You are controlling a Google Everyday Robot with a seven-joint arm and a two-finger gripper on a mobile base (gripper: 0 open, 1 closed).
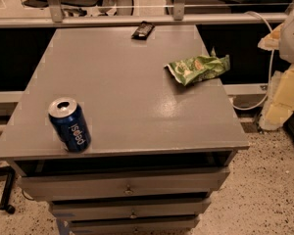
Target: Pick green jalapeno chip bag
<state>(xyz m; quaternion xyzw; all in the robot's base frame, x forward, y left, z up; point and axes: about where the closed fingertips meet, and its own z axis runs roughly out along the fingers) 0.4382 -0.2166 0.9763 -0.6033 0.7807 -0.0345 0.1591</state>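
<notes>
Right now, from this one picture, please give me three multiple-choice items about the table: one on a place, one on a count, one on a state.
1. Where does the green chip bag lie on the table?
A. near the right edge
B. at the front left corner
C. inside a drawer

2. How many things are on the table top?
A. two
B. three
C. five

3. How is the blue can placed?
A. lying on its side
B. standing upright
C. crushed flat

Answers:
1 A: the bag lies by the right edge, far from the can.
2 B: only the bag, the can and a dark wrapper at the back edge are there.
3 B: the can stands on its base with its top facing up.

The gripper at the right edge is open and clear of the bag, so nothing holds the bag.
</notes>
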